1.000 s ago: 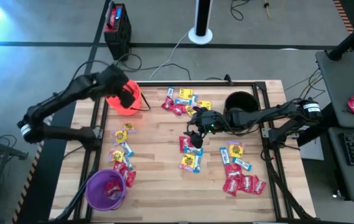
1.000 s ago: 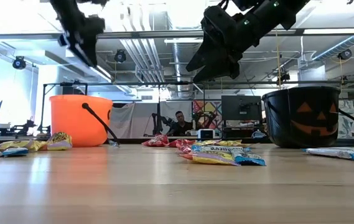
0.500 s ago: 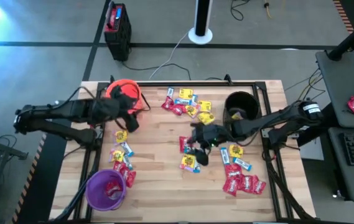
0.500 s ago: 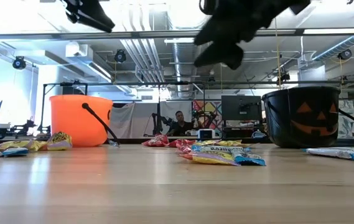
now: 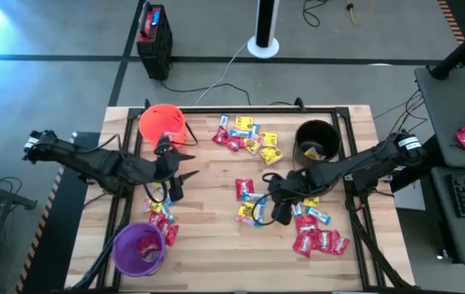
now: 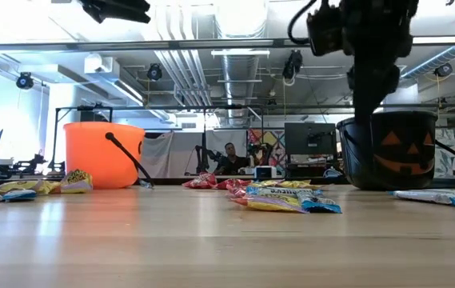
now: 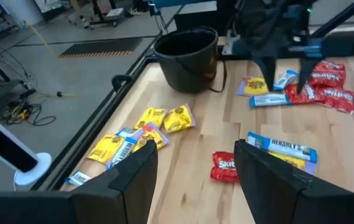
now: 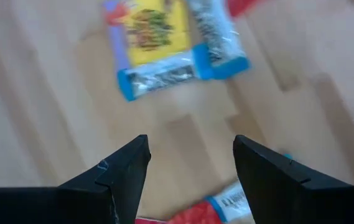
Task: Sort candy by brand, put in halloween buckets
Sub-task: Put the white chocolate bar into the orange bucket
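Observation:
Small wrapped candies lie flat in several loose groups: at the far middle [image 5: 247, 137], mid-table [image 5: 251, 202], red packets near right [image 5: 318, 241], and a left group [image 5: 160, 204]. The orange bucket [image 5: 163, 122] stands far left, the black bucket [image 5: 315, 139] far right, the purple bucket [image 5: 140, 247] near left. My left gripper [image 5: 181, 166] is open and empty, just nearer than the orange bucket [image 7: 195, 152]. My right gripper [image 5: 274, 211] is open above the mid-table candies, over bare wood beside a yellow packet [image 8: 155, 37].
A black frame rail [image 5: 350, 163] runs around the tabletop's edges. A candy shows inside the black bucket [image 5: 312, 149]. Bare wood lies between the two grippers [image 5: 212, 175] and along the near edge [image 5: 232, 261]. Beyond the far edge, a person [image 6: 229, 156] sits in the room.
My left gripper has left its place over the orange bucket and moved toward the near edge and slightly right. My right gripper has travelled from the far side of the mid-table candies toward the near edge and right. No candy has moved.

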